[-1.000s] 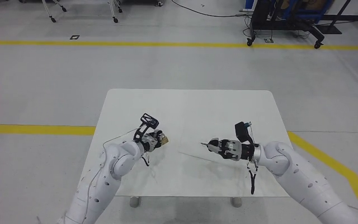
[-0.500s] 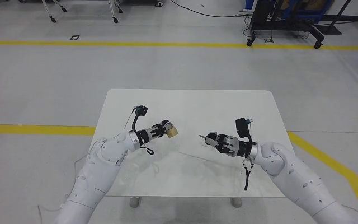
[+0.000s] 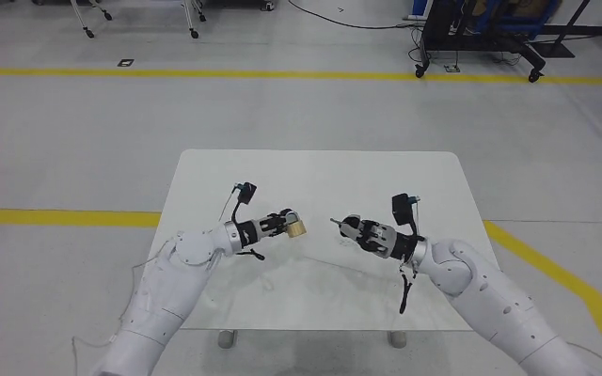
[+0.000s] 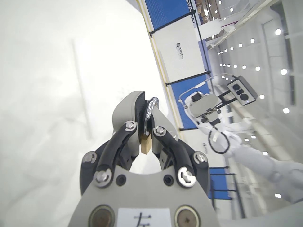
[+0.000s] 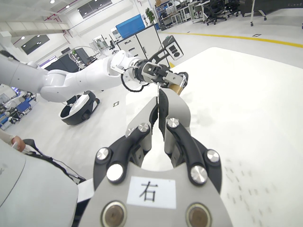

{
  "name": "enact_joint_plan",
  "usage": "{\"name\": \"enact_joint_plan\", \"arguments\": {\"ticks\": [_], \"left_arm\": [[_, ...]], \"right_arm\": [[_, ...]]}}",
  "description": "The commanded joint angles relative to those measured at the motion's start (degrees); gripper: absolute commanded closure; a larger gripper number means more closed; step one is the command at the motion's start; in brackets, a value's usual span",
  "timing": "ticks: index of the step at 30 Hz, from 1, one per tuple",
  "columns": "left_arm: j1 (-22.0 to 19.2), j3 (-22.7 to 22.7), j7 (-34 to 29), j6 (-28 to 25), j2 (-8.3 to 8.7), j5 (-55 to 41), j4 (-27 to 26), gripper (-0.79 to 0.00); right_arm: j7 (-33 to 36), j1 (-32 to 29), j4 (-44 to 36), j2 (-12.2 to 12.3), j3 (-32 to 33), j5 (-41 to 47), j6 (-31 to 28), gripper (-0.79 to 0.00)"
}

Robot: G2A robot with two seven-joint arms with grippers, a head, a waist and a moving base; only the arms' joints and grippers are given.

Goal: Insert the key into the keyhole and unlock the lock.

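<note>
Padlock: a small brass padlock [image 3: 295, 228] with a silvery steel shackle, held over the white rectangular tabletop [image 3: 376, 179], a little left of its middle.
Padlock hold: the left pincer [image 3: 282, 224] is closed on it. In the left wrist view the shackle is pinched between the black pads and the brass body shows in the gap behind them.
Key: a thin silvery metal key [image 5: 158, 91] is clamped edge-on in the right pincer [image 3: 350, 227]. Its blade sticks out past the fingertips toward the padlock.
Key and padlock: apart in the top view, with bare tabletop showing between the key tip and the brass body. The key is not in the keyhole.
Writing: a white rectangular sticker [image 5: 151, 192] with one black printed character sits on the base of the right pincer. A like one sits on the left pincer's base, partly cut off. Blue and white panels [image 4: 180, 50] in the room behind carry small print.
Left arm pose: the white left arm [image 3: 202, 246] comes in from the near left corner, its forearm lying across the tabletop and pointing toward the other arm.
Right arm pose: the white right arm [image 3: 451, 263] comes in from the near right corner, its forearm pointing back at the left pincer, so the two tips face each other.
</note>
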Motion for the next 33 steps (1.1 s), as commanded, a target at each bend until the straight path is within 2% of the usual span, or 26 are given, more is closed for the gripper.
{"name": "enact_joint_plan", "arguments": {"ticks": [1,9,23,26,29,33], "left_arm": [[-3.48,2.25,-4.51,4.50,-1.02,-6.18,4.13,0.000],[-17.13,8.27,-11.85,9.47,-6.02,-20.54,21.22,0.000],[-17.13,8.27,-11.85,9.47,-6.02,-20.54,21.22,0.000],[-17.03,8.52,-10.90,9.49,-6.00,-19.49,20.67,0.000],[-16.86,9.43,-4.61,12.80,-6.14,-15.87,17.50,0.000],[-16.90,10.56,-0.97,17.79,-7.22,-18.12,15.58,0.000]], "right_arm": [[-0.61,0.72,0.76,-0.76,-1.04,1.65,1.93,0.000],[-3.16,1.76,2.36,-2.47,-2.16,5.98,4.59,0.000],[-3.16,1.76,2.36,-2.47,-2.16,5.98,4.59,0.000],[-2.95,0.61,0.51,-2.76,-2.21,8.30,6.09,0.000],[-0.06,-1.19,-0.58,-2.95,-2.33,14.79,8.99,0.000],[5.62,-4.11,-2.64,-3.11,-1.55,33.43,14.34,0.000]]}}
